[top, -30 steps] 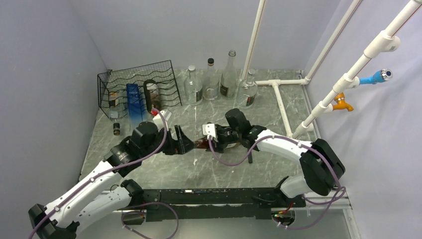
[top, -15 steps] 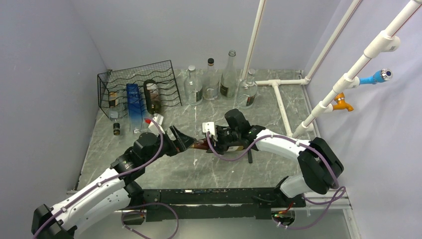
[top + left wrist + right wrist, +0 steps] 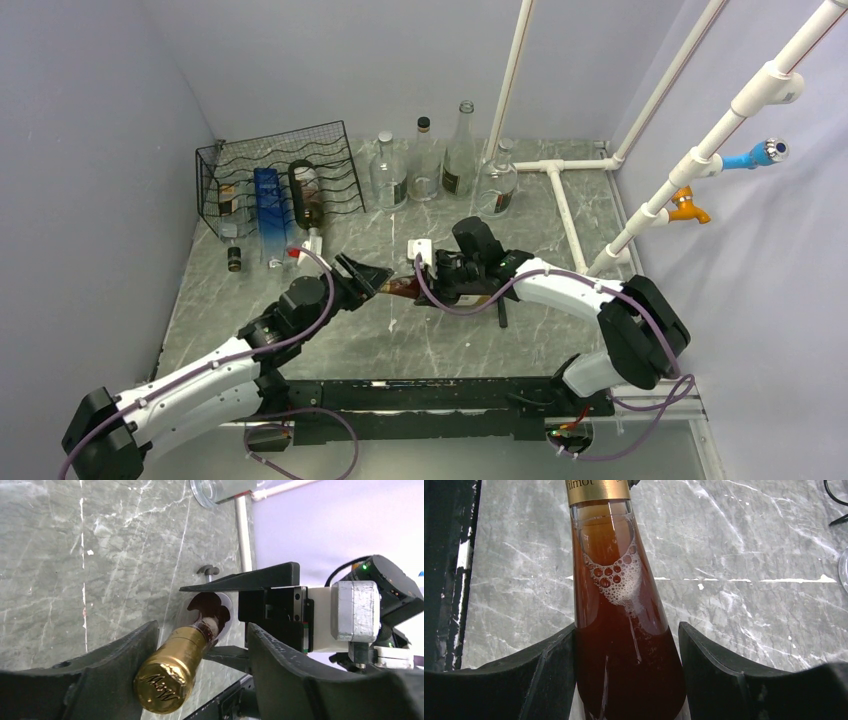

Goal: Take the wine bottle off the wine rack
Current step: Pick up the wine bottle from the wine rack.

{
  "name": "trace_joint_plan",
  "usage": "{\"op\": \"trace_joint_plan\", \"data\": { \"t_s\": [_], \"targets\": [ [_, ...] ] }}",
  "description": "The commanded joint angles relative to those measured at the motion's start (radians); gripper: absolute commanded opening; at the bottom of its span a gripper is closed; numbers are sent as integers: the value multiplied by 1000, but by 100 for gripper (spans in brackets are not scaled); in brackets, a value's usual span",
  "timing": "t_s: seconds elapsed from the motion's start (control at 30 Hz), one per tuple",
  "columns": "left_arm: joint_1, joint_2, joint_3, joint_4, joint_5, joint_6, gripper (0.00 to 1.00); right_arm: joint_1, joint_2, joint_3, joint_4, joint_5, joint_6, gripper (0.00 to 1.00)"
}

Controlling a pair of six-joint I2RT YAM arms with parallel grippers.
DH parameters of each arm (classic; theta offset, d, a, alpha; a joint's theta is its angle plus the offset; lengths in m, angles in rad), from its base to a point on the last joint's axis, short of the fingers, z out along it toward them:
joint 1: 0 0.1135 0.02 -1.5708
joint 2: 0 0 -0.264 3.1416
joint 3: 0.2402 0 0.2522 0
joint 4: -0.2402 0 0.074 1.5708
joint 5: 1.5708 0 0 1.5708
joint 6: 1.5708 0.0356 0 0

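The wine bottle (image 3: 403, 288) has amber liquid and a gold foil neck (image 3: 172, 667). It lies roughly level above the table's middle, off the black wire wine rack (image 3: 275, 180) at the back left. My right gripper (image 3: 428, 285) is shut on the bottle's wide body (image 3: 624, 645), a finger on each side. My left gripper (image 3: 368, 278) straddles the foil neck from the left. One of its fingers (image 3: 125, 650) touches the foil, while a clear gap separates the foil from the other finger, so this gripper is open.
The rack still holds a dark bottle (image 3: 307, 195) and a blue bottle (image 3: 268, 210). A clear bottle (image 3: 234, 258) lies in it too, its black-capped neck sticking out in front. Several clear bottles (image 3: 424, 162) line the back. White pipes (image 3: 565, 205) lie on the table at the right.
My left arm has reached slightly back, so its jaws now flank the bottle's neck, and they have narrowed. The right gripper has kept its hold, barely shifting.
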Motion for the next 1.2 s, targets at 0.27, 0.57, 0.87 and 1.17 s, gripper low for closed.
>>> {"op": "trace_joint_plan", "data": {
  "t_s": [0.27, 0.57, 0.87, 1.17],
  "targets": [
    [-53, 61, 34, 151, -97, -43, 21, 1, -15, 78, 149, -61, 156, 13],
    [-53, 47, 200, 7, -143, 179, 0, 0, -26, 99, 111, -130, 183, 45],
    [-51, 121, 405, -59, -90, 421, 0, -55, -76, 160, 5, -181, 182, 100],
    [-41, 230, 629, -170, -54, 610, 0, -231, -173, 209, -206, -432, 37, 100]
  ]
}}
